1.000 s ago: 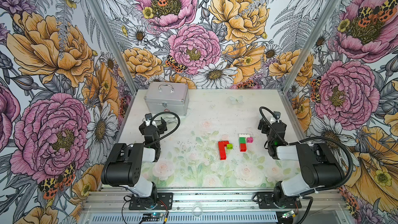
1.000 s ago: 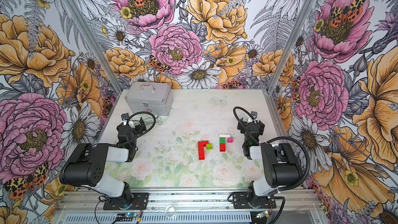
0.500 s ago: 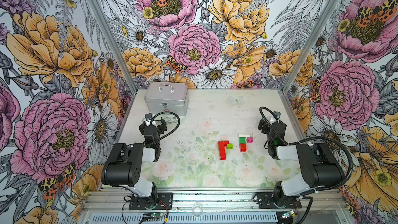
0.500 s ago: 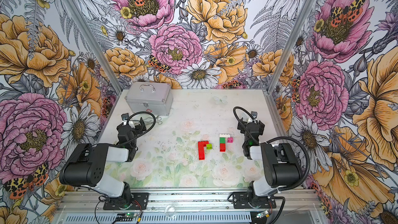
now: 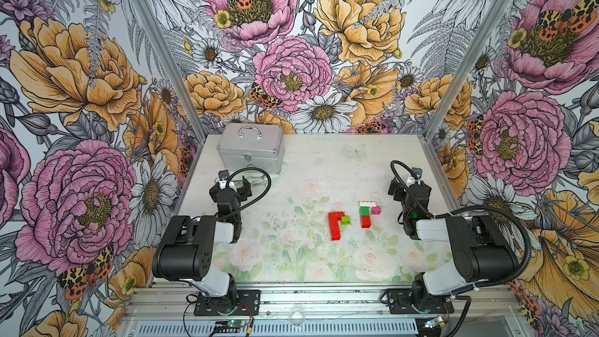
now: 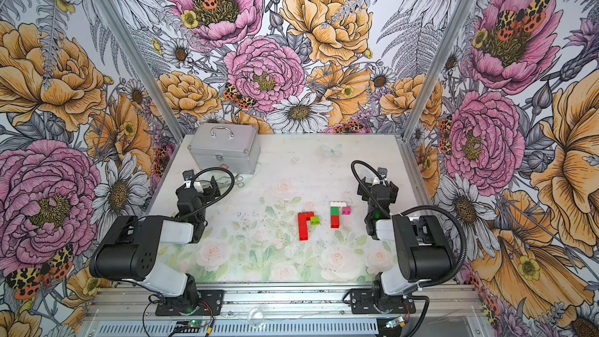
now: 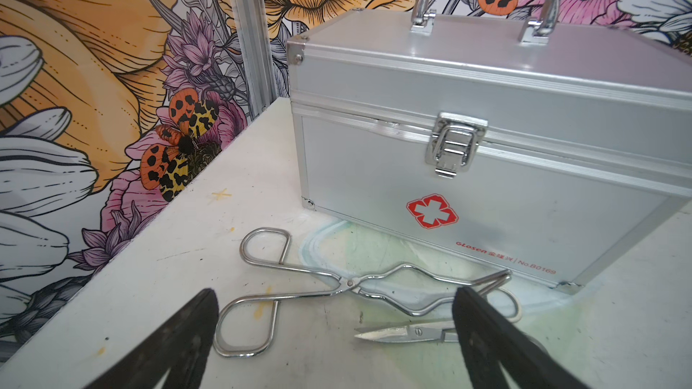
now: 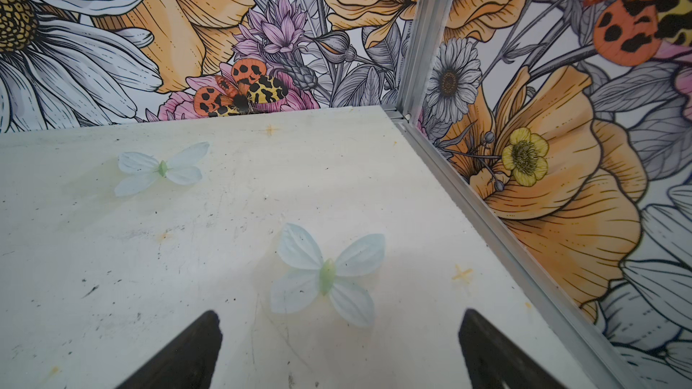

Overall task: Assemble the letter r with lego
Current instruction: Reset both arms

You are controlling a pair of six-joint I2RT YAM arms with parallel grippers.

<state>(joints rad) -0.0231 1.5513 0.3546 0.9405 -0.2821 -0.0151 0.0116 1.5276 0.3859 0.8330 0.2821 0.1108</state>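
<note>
We're judging the build done: 2 lego letters are lying mid table, just beside each other: red r with lime brick, and white-green-red r with pink brick. Left gripper and right gripper are hanging spread wide, empty, well apart from both. We're seeing nothing left.

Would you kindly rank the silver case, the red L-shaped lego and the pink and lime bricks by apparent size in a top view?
silver case
red L-shaped lego
then pink brick and lime brick, which look alike

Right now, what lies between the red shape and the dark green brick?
A lime brick, beside the red shape; both top views show it.
</note>
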